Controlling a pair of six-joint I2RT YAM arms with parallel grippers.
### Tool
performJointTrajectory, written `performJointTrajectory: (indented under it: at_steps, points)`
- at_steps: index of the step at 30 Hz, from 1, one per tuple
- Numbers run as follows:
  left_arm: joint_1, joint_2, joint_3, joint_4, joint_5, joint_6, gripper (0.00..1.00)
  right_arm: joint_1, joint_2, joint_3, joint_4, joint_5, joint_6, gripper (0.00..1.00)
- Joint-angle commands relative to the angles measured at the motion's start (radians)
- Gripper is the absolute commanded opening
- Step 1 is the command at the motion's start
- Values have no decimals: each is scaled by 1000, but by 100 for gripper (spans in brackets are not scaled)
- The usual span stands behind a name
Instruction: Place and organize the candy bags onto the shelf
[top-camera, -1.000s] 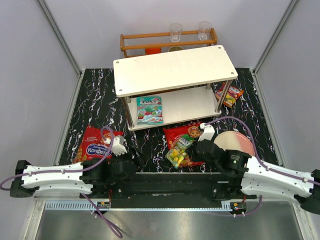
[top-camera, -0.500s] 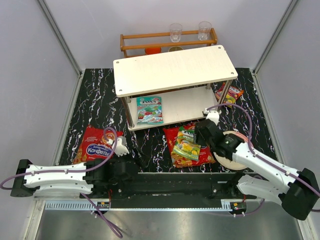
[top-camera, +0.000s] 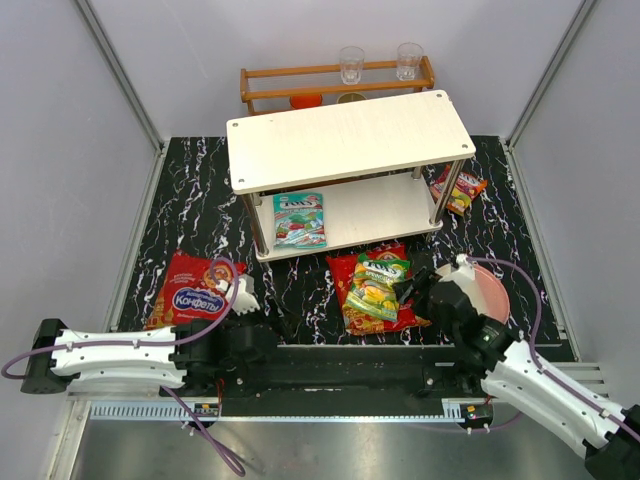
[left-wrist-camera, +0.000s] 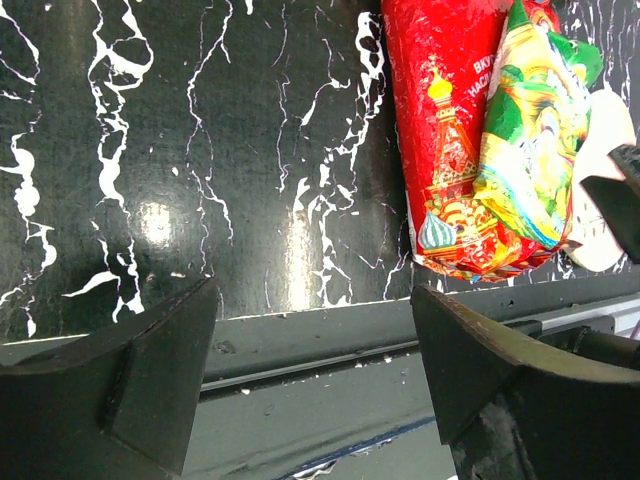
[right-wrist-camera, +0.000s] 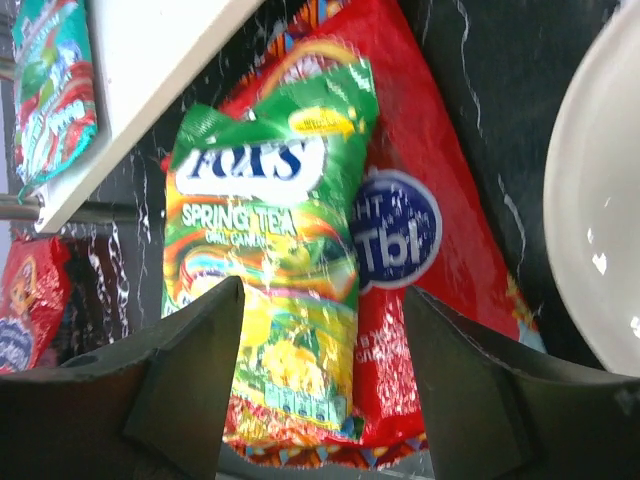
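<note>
Top external — the shelf (top-camera: 350, 140) holds a teal bag (top-camera: 299, 220) — lower tier.

The top camera is looking down over the whole counter (top-camera: 190, 200); both wrist cameras are peering close, sharing the green-yellow candy bag (right-wrist-camera: 270, 250).

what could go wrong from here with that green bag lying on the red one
1. The green bag lies flat on top of the big red bag. The open right jaws above them may pinch both glossy bags together, or slip off.
2. The plate sits close beside the right arm, so a swing could knock it.
3. The teal bag already lies on the lower board of the shelf; a careless placement might shove it.
</note>
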Motion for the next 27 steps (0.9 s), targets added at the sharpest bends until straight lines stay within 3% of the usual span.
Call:
performJointTrajectory:
  at_steps: [1, 9, 15, 17, 18, 21, 27]
  points:
    - [-3, -1, 4, 55, -21, 21, 82, 111, -73, -40, -21, 89, 242, 73]
    - [-4, 10, 1, 73, -15, 24, 82, 366, 68, -20, -83, 321, 482, 73]
    - [-3, -6, -8, 67, -18, 29, 82, 472, 164, 6, -172, 395, 665, 72]
    - [-3, -7, -10, 64, -23, 27, 82, 490, 174, -2, -134, 415, 667, 59]
    - [-4, -7, -10, 64, -24, 26, 82, 495, 172, -3, -121, 419, 667, 39]
    - [-3, -10, -13, 62, -24, 21, 83, 495, 142, 6, -126, 453, 616, 3]
    - [-3, -17, -24, 64, -21, 18, 83, 495, 51, 81, -106, 525, 242, 0]
